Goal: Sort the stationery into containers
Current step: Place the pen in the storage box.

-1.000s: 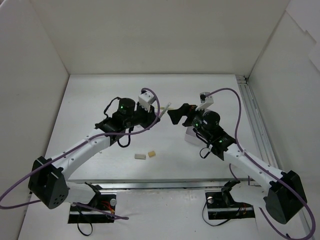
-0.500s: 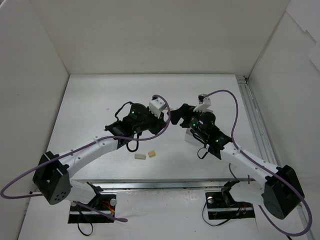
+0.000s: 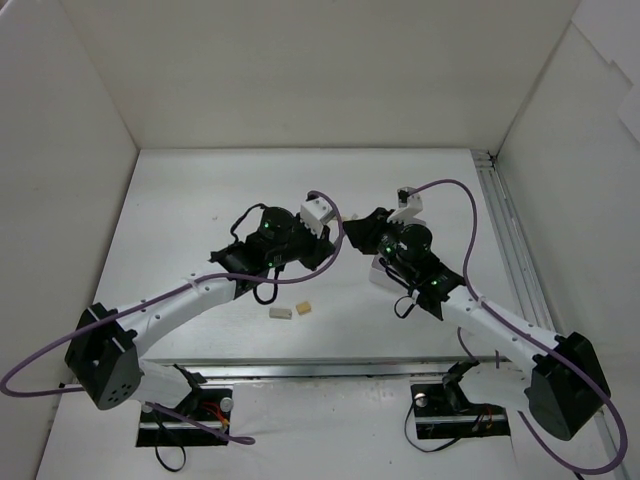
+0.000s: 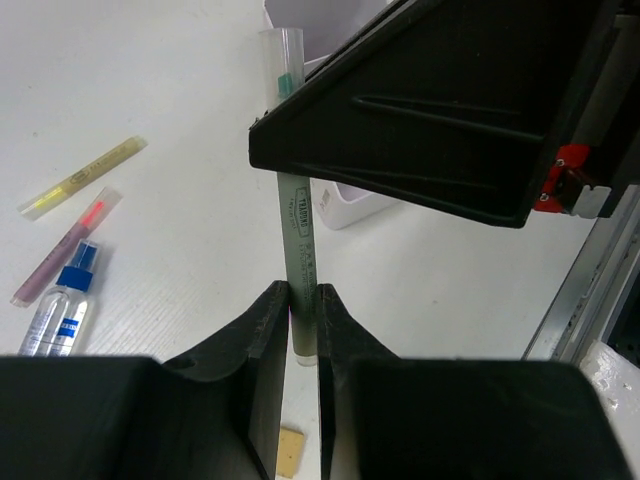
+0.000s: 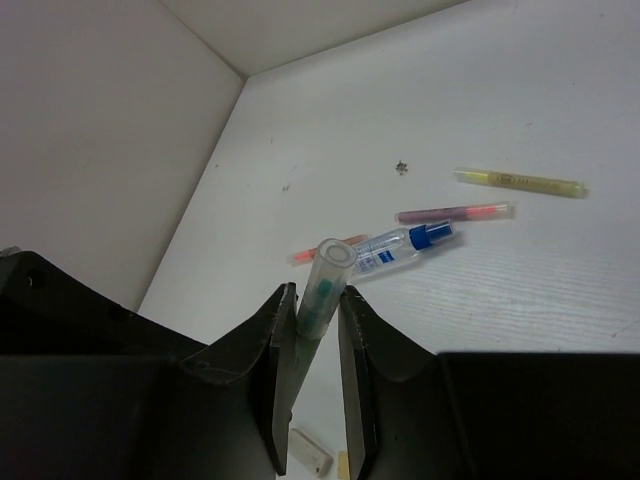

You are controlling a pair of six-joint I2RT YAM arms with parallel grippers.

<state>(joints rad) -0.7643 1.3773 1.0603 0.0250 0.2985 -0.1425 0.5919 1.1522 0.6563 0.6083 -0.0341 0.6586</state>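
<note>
A thin grey pen [image 4: 298, 240] with a clear cap [image 5: 327, 275] hangs in the air between the two arms. My left gripper [image 4: 303, 292] is shut on its lower barrel. My right gripper [image 5: 318, 300] is closing on its capped end, a gap still left between one finger and the pen. In the top view the two grippers meet at mid-table, left [image 3: 333, 235] and right [image 3: 353, 233]. On the table lie a yellow pen [image 5: 520, 181], a red pen [image 5: 455, 213], a clear tube with a blue end [image 5: 400, 246] and two beige erasers [image 3: 281, 312] [image 3: 303, 308]. The white container [image 4: 340, 200] sits under the right arm.
An orange pen [image 5: 320, 250] lies beside the clear tube. White walls close in the table on three sides. A metal rail [image 3: 510, 240] runs along the right edge. Purple cables loop over both arms.
My left arm carried the grey pen rightward to meet the right gripper. The right gripper went from open to nearly shut around the pen's capped end.
</note>
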